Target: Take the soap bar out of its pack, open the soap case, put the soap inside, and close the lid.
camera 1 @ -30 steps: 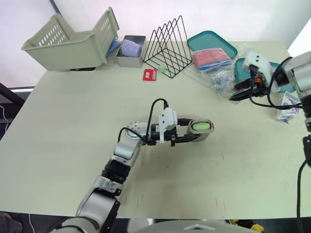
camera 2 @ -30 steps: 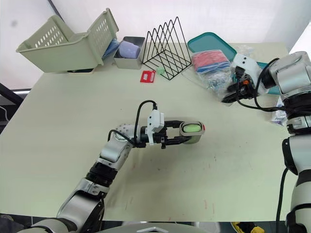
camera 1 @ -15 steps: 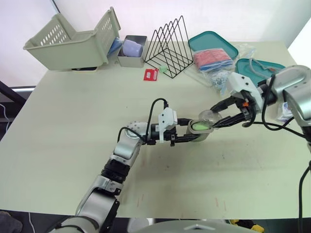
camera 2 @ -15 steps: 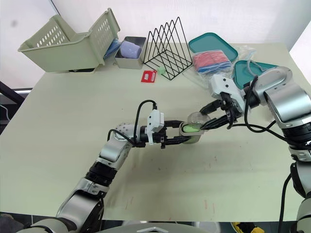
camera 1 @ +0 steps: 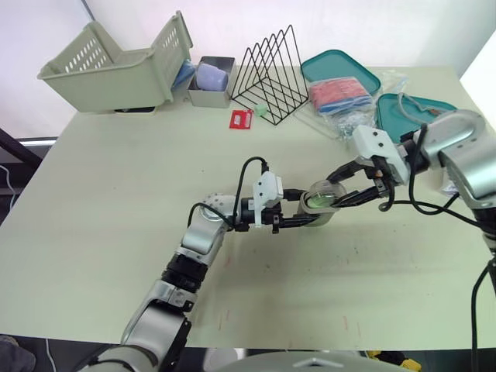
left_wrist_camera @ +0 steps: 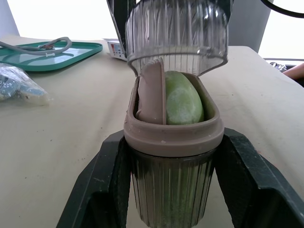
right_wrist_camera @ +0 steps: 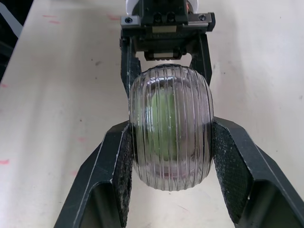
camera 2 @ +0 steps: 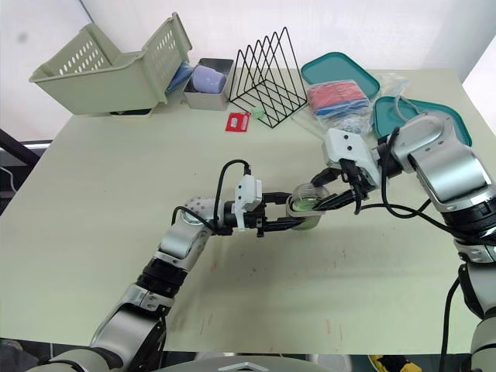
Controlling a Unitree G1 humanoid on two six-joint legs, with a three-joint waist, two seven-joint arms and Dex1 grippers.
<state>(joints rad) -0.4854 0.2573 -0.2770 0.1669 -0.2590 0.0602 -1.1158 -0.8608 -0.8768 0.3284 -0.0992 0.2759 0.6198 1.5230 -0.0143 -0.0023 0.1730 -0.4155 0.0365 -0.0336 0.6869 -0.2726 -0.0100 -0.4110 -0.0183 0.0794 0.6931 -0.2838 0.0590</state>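
The soap case base is a brown-rimmed ribbed tub lying near the table's middle, and my left gripper is shut on it. The green soap bar sits inside beside a brown insert. My right gripper reaches in from the right, shut on the clear ribbed lid. It holds the lid tilted just above the case's open mouth, close to the rim. Looking along the right wrist, the soap shows green through the lid, and the left gripper lies straight behind it.
Along the far edge stand a green basket, a metal tin, a black wire rack and a red card. Teal trays and plastic bags crowd the back right.
My right arm swung in from the far right with the clear lid and brought it over the soap case. The left gripper and the case stayed put.
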